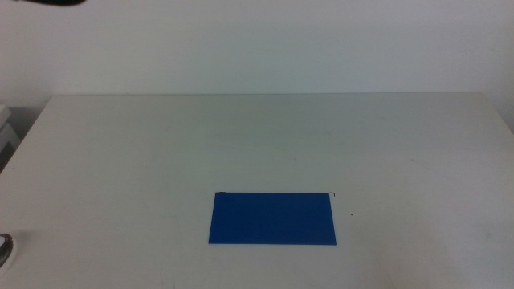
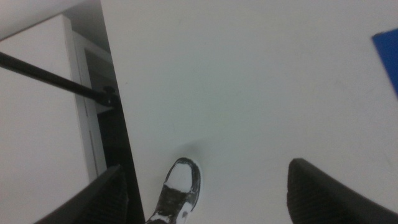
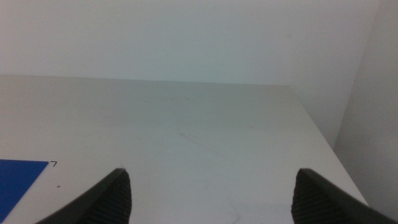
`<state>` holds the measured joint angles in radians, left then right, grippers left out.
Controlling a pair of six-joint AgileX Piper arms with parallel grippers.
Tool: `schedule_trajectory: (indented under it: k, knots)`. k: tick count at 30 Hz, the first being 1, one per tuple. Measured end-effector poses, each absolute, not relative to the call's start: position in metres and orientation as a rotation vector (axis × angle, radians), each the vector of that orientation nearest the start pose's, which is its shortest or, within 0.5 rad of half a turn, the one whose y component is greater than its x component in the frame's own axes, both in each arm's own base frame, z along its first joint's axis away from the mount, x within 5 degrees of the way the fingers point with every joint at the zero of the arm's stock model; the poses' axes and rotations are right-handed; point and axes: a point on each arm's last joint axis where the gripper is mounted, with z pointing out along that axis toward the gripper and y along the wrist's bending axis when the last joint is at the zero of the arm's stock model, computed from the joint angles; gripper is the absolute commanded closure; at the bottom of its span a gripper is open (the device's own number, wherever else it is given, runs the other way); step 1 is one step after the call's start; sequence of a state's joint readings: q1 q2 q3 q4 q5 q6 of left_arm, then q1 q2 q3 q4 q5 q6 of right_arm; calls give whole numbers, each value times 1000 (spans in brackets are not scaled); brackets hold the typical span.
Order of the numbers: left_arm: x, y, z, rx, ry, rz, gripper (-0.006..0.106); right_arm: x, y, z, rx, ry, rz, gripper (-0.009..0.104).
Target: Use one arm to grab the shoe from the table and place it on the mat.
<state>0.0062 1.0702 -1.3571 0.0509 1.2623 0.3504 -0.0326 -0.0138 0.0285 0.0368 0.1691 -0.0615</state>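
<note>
A small white sneaker with black and grey patches, the shoe, lay on the white table close to the table's edge, seen partly at the middle view's left edge and in the left wrist view between the left gripper's dark jaws, which stood wide apart and held nothing. Beyond that edge were a dark rod and pale furniture. The blue mat lay flat in the lower centre of the middle view, bare, with open tabletop all around it. A tiny dark speck sat just right of the mat. The right gripper hovered over the table with its jaws also wide apart and empty, the mat's corner nearby.
</note>
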Motion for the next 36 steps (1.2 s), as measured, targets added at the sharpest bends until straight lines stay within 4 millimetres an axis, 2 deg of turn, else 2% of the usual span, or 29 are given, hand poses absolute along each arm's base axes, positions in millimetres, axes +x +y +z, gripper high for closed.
schedule_trajectory:
  k: [10, 15, 22, 27, 31, 36]
  knots:
    - [199, 16, 419, 507, 2493, 304, 12, 56, -1, 189, 1, 1667, -39, 29]
    - [204, 39, 413, 537, 2529, 342, 11, 56, -1, 189, 1, 1667, -39, 29]
    - [220, 75, 394, 565, 2589, 275, 11, 56, -1, 189, 1, 1667, -39, 29]
    - [224, 86, 361, 601, 2715, 269, 11, 56, -1, 189, 1, 1667, -39, 29]
    - [223, 92, 328, 731, 2809, 230, 11, 56, -1, 189, 1, 1667, -39, 29]
    - [221, 109, 302, 687, 2904, 142, 11, 56, -1, 189, 1, 1667, -39, 29]
